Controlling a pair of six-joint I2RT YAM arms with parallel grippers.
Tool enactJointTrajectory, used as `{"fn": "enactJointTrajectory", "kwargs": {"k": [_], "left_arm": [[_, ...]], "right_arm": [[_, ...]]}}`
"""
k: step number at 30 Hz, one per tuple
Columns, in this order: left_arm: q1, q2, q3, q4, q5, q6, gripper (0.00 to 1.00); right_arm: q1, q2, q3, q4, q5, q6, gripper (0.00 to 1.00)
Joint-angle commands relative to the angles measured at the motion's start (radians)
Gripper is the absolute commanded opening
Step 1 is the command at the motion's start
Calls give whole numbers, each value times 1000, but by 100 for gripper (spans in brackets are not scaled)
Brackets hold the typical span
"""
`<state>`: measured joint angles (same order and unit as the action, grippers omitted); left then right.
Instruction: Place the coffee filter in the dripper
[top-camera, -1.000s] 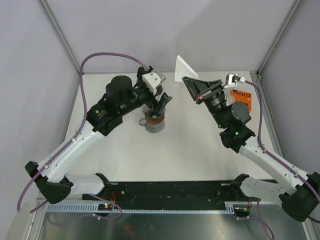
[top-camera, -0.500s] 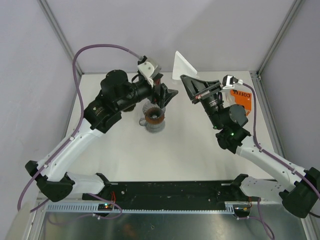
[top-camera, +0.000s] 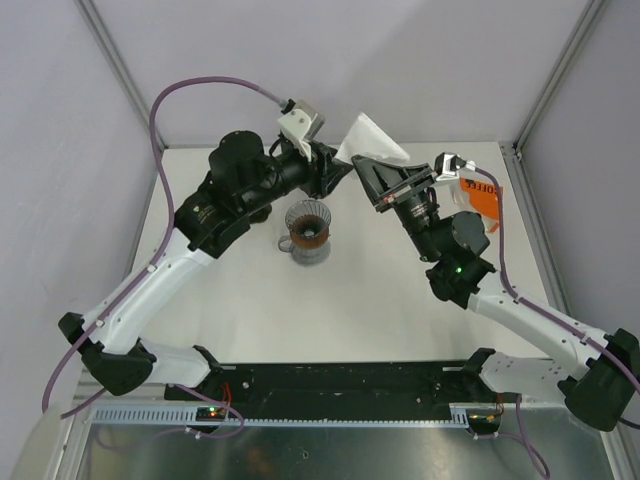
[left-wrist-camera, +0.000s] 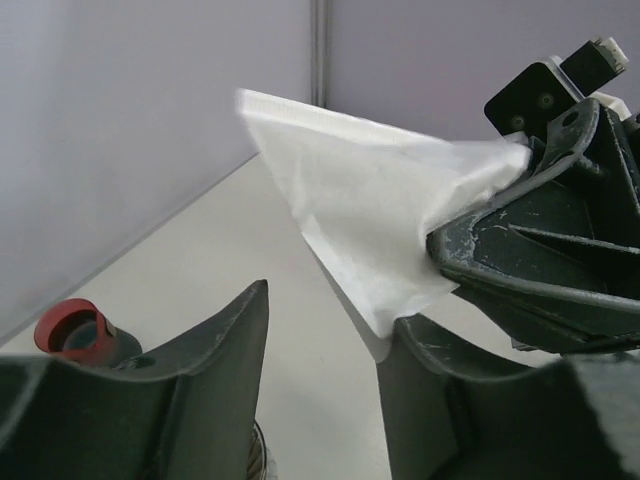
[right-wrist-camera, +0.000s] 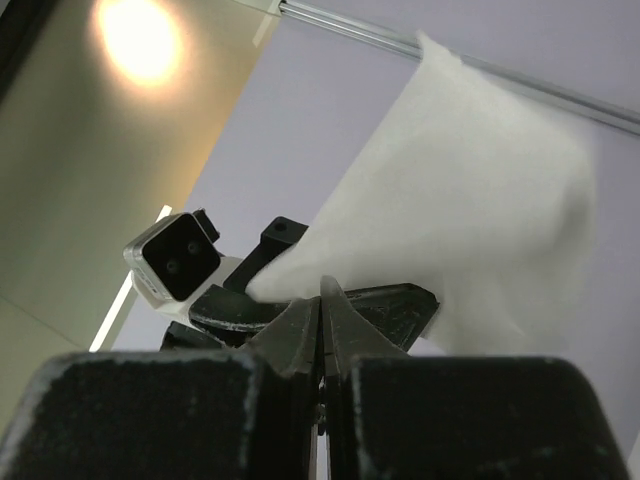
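Upper centre, top view: right claw (top-camera: 368, 165) pinches the coffee filter (top-camera: 370, 138) (only the left wrist view shows left claw (left-wrist-camera: 325, 325) parted).

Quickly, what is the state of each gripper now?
Left gripper: open, a corner of the white paper coffee filter between its jaws.
Right gripper: closed, holding the filter.
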<state>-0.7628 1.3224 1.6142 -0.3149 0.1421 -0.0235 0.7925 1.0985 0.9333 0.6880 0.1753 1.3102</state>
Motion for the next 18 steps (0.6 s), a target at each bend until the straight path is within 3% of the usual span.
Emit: {"fn": "enactJointTrajectory", "kwargs": {"k": [1,6,10,13,18], "left_arm": [[1,-6,41,13,-52,8,44],[2,-11,40,11,-66,15,28],[2,-25,19,13,-61,22,6],[2,-42,-11,13,-80,49,1],[3,-80,-93,13,-161,98,0]], "right_arm": [[10,12,3,52,2,21,0],[11,36,2,53,-14,43,0],[11,38,-6,57,-3,44,0],[8,22,-17,51,9,19,1],[24,-37,-19,-2,-44,-173,35]]}}
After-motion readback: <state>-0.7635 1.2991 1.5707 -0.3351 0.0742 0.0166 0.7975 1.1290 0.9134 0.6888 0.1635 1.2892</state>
